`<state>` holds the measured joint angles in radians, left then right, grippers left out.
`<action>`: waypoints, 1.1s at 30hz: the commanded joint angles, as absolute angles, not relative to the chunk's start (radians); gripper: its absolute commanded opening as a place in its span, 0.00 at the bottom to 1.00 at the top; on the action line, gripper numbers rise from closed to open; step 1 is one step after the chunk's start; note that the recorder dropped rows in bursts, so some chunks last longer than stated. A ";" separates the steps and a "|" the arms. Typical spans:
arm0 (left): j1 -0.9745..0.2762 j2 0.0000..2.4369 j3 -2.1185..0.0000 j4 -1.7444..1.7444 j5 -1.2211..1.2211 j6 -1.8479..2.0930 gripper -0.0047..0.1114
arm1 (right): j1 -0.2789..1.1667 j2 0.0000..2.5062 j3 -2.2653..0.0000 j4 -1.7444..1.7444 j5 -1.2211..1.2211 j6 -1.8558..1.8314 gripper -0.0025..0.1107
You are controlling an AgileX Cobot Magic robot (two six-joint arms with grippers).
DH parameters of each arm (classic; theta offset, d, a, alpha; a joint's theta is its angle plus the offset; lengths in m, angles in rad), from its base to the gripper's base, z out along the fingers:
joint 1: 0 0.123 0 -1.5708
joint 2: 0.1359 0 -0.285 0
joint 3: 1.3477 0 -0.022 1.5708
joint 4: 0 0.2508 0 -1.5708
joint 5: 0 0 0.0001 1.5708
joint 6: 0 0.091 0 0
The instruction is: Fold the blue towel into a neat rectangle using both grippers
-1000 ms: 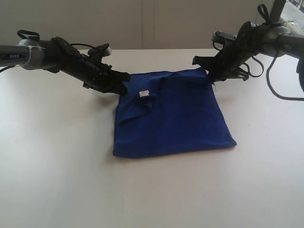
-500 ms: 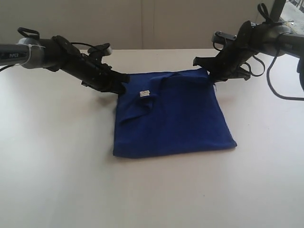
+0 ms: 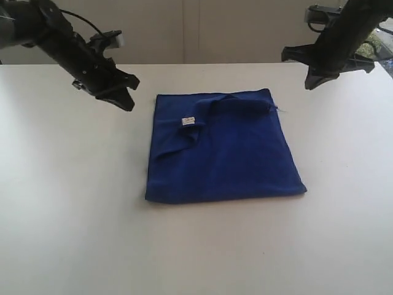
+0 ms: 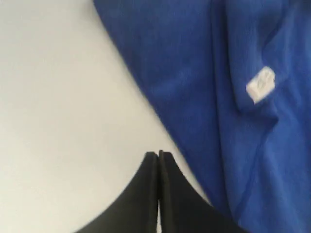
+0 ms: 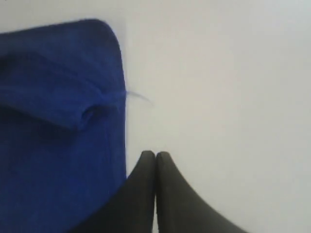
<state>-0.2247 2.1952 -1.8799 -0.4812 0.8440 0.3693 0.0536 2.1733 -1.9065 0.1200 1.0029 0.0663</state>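
The blue towel [image 3: 224,147] lies folded on the white table, roughly rectangular, with a rumpled flap along its far edge and a small white tag [image 3: 187,121]. My left gripper [image 3: 126,104] hangs shut and empty above the table, off the towel's far left corner. My right gripper [image 3: 309,83] is shut and empty too, raised beyond the far right corner. In the left wrist view the towel [image 4: 228,97] and tag [image 4: 260,85] lie beside the shut gripper [image 4: 158,154]. In the right wrist view the towel's corner [image 5: 58,121] lies beside the shut gripper [image 5: 155,154].
The white table [image 3: 73,215] spreads bare around the towel. A pale wall [image 3: 202,31] rises behind its far edge. A loose thread [image 5: 138,96] trails from the towel's far right corner.
Both grippers have left the towel's far corners and risen up and outward. The towel's far edge still lies on the table.
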 commanded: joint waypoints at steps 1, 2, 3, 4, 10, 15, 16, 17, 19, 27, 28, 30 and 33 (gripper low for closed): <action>-0.303 1.998 -1.702 -0.348 0.905 0.251 0.04 | 0.108 1.918 -1.566 0.114 0.944 0.045 0.02; -0.319 1.961 -1.658 -0.343 0.891 0.233 0.04 | 0.121 1.873 -1.498 0.114 0.921 0.045 0.02; -0.344 1.915 -1.591 -0.338 0.867 0.212 0.04 | 0.136 1.815 -1.406 0.114 0.889 0.045 0.02; -0.372 1.874 -1.524 -0.338 0.832 0.196 0.04 | 0.153 1.766 -1.322 0.114 0.853 0.045 0.02; -0.543 1.809 -1.297 -0.338 0.599 0.126 0.04 | 0.188 1.690 -1.067 0.116 0.720 0.049 0.02; -0.560 1.870 -1.276 -0.343 0.498 0.078 0.04 | 0.189 1.728 -1.023 0.123 0.640 0.047 0.02; -0.560 1.894 -1.276 -0.343 0.498 0.078 0.04 | 0.189 1.757 -1.023 0.123 0.630 0.047 0.02; -0.560 1.902 -1.276 -0.343 0.498 0.078 0.04 | 0.189 1.768 -1.023 0.123 0.625 0.047 0.02; -0.560 1.928 -1.276 -0.343 0.500 0.078 0.04 | 0.190 1.796 -1.023 0.123 0.613 0.045 0.02; -0.560 1.978 -1.266 -0.312 0.515 0.096 0.04 | 0.190 1.856 -1.023 0.142 0.619 0.000 0.02; -0.560 1.979 -1.266 -0.310 0.522 0.096 0.04 | 0.190 1.858 -1.023 0.142 0.625 0.000 0.02; -0.560 1.982 -1.266 -0.302 0.527 0.100 0.04 | 0.190 1.860 -1.023 0.142 0.642 0.009 0.02; -0.560 1.982 -1.266 -0.261 0.531 0.109 0.04 | 0.190 1.860 -1.023 0.138 0.657 0.011 0.02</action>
<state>-0.5563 1.9764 -1.2743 -0.3065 0.4931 0.0986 0.1905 1.8599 -1.0263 0.1401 0.6390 0.0143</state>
